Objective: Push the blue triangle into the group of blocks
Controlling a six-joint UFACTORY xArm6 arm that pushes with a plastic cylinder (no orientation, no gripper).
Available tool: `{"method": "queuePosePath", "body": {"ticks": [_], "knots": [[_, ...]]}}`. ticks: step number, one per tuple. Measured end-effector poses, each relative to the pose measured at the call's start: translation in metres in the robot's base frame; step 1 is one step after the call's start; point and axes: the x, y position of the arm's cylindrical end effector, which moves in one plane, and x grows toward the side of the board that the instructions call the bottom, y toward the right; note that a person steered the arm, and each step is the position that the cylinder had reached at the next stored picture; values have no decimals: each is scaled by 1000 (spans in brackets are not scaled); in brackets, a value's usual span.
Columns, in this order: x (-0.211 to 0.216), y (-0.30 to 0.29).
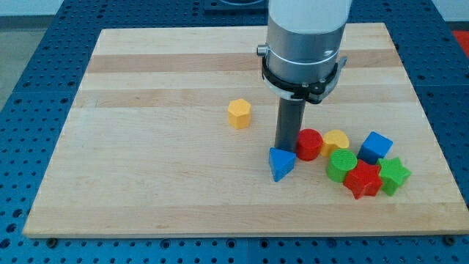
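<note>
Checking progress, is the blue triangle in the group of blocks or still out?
Nearly in: the blue triangle sits at the group's left edge, beside the red cylinder; contact unclear. My tip is right behind it.

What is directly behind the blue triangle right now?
My tip stands just behind the blue triangle, toward the view's top; the red cylinder sits beside it. The contact point itself is hidden.

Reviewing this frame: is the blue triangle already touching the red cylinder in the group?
Cannot tell. In the camera view the blue triangle sits just left of the red cylinder with no plain gap or contact; my tip stands right behind the triangle.
</note>
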Motion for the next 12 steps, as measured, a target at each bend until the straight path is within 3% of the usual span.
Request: {"method": "queuePosePath", "body": {"ticks": [4, 5, 6, 7, 8, 9, 10, 11, 12], "knots": [[17, 56], [17, 38], [12, -15], [-24, -43], [-21, -55], [43, -69], [77, -69], [77, -66], [73, -28]]}}
